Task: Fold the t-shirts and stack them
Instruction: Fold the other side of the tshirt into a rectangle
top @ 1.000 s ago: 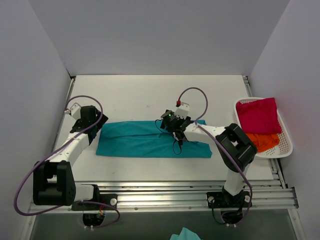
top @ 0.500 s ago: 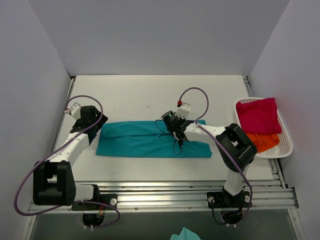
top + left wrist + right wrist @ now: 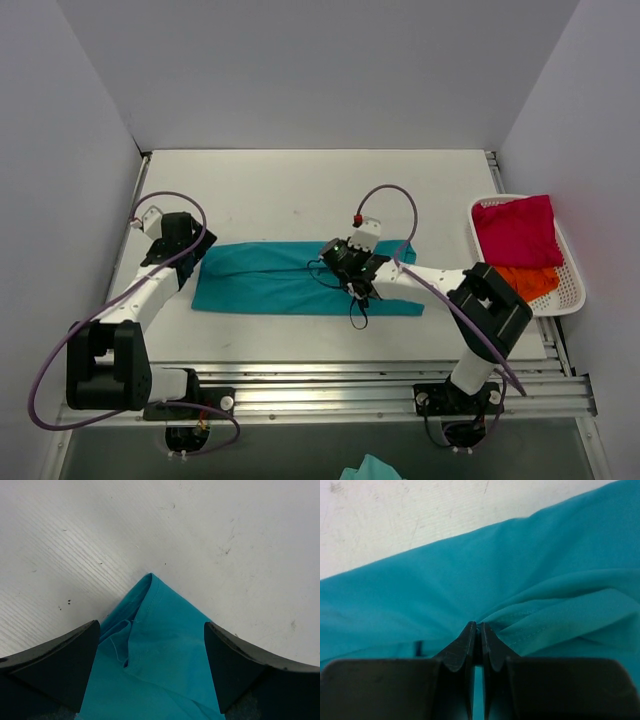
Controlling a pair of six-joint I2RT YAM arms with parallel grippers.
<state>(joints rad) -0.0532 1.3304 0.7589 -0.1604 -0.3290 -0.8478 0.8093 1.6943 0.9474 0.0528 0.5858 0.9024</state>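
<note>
Near: my right gripper [image 3: 475, 626], jaws together, pinches a thin ridge of the teal t-shirt [image 3: 270, 275], a folded strip across the bench [image 3: 300, 190]; limp, light cloth, best gripped at edges. Farther: my left gripper [image 3: 151, 630] gapes astride its corner

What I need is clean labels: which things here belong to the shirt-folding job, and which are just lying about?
Job: teal t-shirt, laid out; crimson t-shirt and orange t-shirt in the white basket; right gripper, shut on the teal t-shirt; left gripper, open over its corner.
Lying about: white basket; teal cloth scrap by the arm bases.
</note>
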